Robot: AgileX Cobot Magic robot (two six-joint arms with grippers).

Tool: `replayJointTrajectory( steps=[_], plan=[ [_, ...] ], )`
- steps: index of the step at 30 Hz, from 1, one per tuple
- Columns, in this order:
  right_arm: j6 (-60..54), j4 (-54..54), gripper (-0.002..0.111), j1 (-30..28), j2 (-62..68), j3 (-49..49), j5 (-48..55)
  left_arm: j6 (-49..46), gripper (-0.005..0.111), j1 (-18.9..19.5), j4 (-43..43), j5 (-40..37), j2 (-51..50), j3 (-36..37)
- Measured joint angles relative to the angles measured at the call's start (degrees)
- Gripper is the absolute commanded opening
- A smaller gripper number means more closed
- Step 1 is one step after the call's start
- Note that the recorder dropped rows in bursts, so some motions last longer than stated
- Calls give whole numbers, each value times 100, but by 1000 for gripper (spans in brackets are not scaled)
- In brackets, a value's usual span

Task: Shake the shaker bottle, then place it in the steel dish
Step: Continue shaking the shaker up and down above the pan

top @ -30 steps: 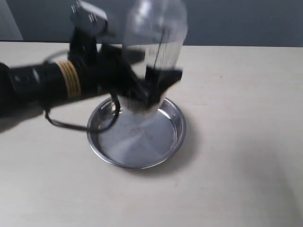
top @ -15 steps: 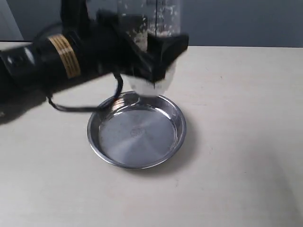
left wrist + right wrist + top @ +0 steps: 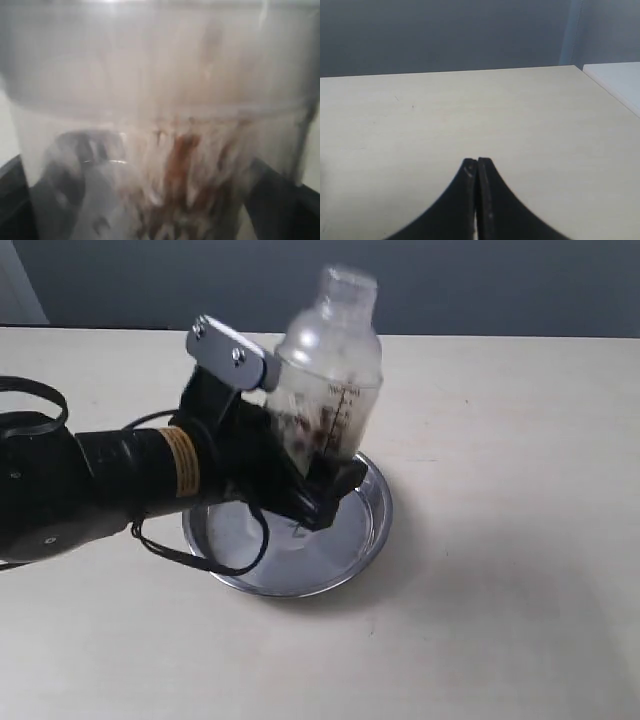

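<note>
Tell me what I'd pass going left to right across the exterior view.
Left arm → shaker bottle → bare table. The steel dish overlaps arm and bottle, so it is left out.

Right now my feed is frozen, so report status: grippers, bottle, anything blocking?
Left gripper shut on shaker bottle, over steel dish, grains blurred. Right gripper shut, empty, over table. Nothing seen blocking.
</note>
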State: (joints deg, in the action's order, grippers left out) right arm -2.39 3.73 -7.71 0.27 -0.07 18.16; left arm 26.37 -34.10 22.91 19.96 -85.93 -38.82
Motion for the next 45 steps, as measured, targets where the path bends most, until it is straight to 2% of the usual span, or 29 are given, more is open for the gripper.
replayJointTrajectory(
  steps=[2, 4, 6, 9, 11, 14, 17, 20, 23, 25, 27, 29, 32, 33, 35, 36, 37, 38, 40, 42, 44, 45],
  plan=[
    [0, 0, -1, 0, 0, 0, 0, -374, 0, 44, 23, -361, 242, -261],
    [0, 0, -1, 0, 0, 0, 0, -546, 0, 120, -242, -321, 659, -690],
    [0, 0, -1, 0, 0, 0, 0, -511, 0, 144, -515, -158, 782, -779],
    [0, 0, -1, 0, 0, 0, 0, -302, 0, 103, -610, 48, 277, -318],
    [0, 0, -1, 0, 0, 0, 0, -163, 0, 81, -585, -497, -186, -19],
    [0, 0, -1, 0, 0, 0, 0, -329, 0, 121, -459, -700, 203, -163],
    [0, 0, -1, 0, 0, 0, 0, -386, 0, 143, -528, 27, 670, -502],
    [0, 0, -1, 0, 0, 0, 0, -294, 0, 95, -593, 470, 331, -306],
    [0, 0, -1, 0, 0, 0, 0, -120, 0, 56, -492, -142, -160, -111],
    [0, 0, -1, 0, 0, 0, 0, -201, 0, 56, -359, -322, 162, -223],
    [0, 0, -1, 0, 0, 0, 0, -226, 0, 56, -367, 144, 603, -429],
    [0, 0, -1, 0, 0, 0, 0, -73, 0, 46, -367, 415, 197, -125],
    [0, 0, -1, 0, 0, 0, 0, 125, 0, 33, -261, -414, -274, 209],
    [0, 0, -1, 0, 0, 0, 0, 61, 0, 33, -227, -515, 50, 156],
    [0, 0, -1, 0, 0, 0, 0, -71, 0, 33, -271, -25, 758, -156],
    [0, 0, -1, 0, 0, 0, 0, -116, 0, 33, -316, 451, 754, -41],
    [0, 0, -1, 0, 0, 0, 0, -127, 0, 33, -344, 543, 614, 52],
    [0, 0, -1, 0, 0, 0, 0, -111, 0, 67, -344, 296, 184, 266],
    [0, 0, -1, 0, 0, 0, 0, -264, 0, 93, -315, -247, 379, 158],
    [0, 0, -1, 0, 0, 0, 0, -474, 0, 117, -444, 20, 969, -282],
    [0, 0, -1, 0, 0, 0, 0, -430, 0, 95, -570, 405, 735, -74],
    [0, 0, -1, 0, 0, 0, 0, -190, 0, 82, -558, 222, 308, 176]
  ],
)
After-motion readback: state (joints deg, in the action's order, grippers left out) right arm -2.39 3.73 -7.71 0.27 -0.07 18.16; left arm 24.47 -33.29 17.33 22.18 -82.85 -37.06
